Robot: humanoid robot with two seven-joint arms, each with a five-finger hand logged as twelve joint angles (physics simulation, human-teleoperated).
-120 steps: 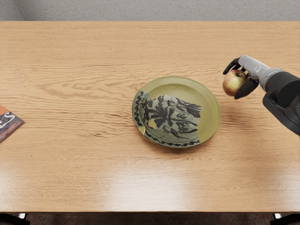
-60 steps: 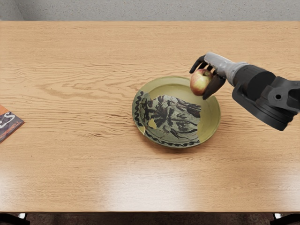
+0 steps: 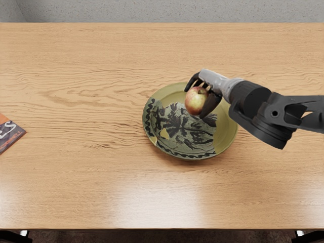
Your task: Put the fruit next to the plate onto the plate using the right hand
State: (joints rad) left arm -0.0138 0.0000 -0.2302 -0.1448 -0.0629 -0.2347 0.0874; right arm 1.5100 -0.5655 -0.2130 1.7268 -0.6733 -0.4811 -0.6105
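Wood-grain covers the whole desk point(image 3: 101, 66), light oak in tone, with a strip of grey wall point(image 3: 152, 10) along the top edge of the view. Near the middle sits a round plate point(image 3: 231, 127), olive green at the rim, with a dark floral pattern across its centre and a dark patterned band along its left edge.

The right arm point(image 3: 266, 114) comes in from the right edge, dark and bulky at the forearm and paler grey at the wrist. Its hand point(image 3: 208, 85) reaches over the far part of the plate. The fingers point(image 3: 210, 105) are curled around an apple point(image 3: 195, 100), which is yellow-green with a red blush; dark fingertips show above and to the right of it, so the grip is closed on the fruit from behind and on top.

The apple lies in line with the plate's far inner slope, just inside the rim, above the patterned centre. Whether it touches the plate or hangs clear of it cannot be told from this angle.

At the left edge of the desk, well apart from the plate, the corner of a magazine point(image 3: 7, 132) pokes into view, red and dark with pale lettering.
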